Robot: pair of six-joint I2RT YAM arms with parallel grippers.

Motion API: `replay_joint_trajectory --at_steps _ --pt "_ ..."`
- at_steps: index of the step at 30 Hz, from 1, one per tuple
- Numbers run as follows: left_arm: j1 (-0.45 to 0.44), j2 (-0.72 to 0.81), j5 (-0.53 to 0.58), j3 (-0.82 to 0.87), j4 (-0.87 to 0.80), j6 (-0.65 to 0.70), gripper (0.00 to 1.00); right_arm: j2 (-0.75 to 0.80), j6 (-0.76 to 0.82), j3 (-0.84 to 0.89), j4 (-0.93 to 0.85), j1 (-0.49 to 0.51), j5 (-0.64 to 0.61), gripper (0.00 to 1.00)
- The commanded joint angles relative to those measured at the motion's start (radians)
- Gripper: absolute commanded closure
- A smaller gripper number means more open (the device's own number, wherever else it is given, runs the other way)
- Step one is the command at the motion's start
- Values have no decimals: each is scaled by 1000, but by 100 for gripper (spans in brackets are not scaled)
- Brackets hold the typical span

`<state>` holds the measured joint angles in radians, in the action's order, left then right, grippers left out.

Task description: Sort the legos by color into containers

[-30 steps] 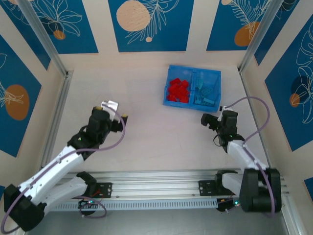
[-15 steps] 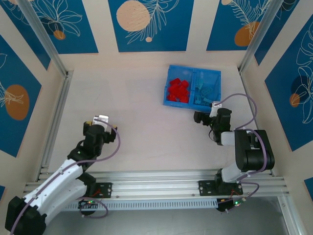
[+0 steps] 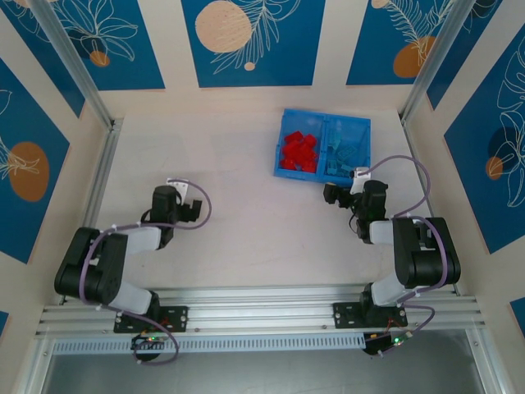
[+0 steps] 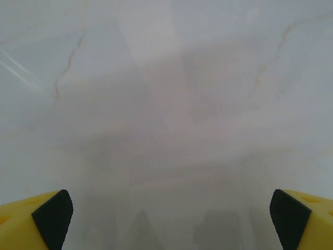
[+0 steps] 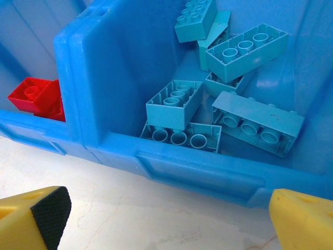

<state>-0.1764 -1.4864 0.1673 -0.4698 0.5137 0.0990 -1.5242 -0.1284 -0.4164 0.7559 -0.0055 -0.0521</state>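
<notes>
Tray (image 3: pixel 321 175): blue and shallow, far right on the worktop (image 3: pixel 246 164), split by a central divider (image 5: pixel 78 78).
Red legos (image 3: pixel 299 151): heaped in the left compartment.
Light-blue legos (image 5: pixel 174 101): piled in the right compartment, some flat, some tilted against each other.
Left pincer (image 4: pixel 170 216): fingers spread wide with nothing between them, over bare worktop, well apart from the tray.
Right pincer (image 5: pixel 171 221): fingers apart and empty, just before the tray's near wall, facing the light-blue side.
Progress: judged essentially complete, each colour in its own compartment.
Left to do: probably nothing. No loose brick can be made out on the worktop, though the overhead view is too coarse to exclude a small one.
</notes>
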Motion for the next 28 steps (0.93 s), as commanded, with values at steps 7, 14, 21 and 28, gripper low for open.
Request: replay_joint_trajectory --at_steps 7,14,21,28 --pt "143 -26 -178 11 196 -78 0 1 30 2 53 2 -14 1" --pt "120 -52 -166 68 313 -51 0 1 31 2 54 2 -14 0" --pt "120 -52 -167 71 327 -51 0 -7 24 -11 37 -7 4 1" --pt "120 -52 -167 71 325 -51 0 3 32 6 58 2 -10 0"
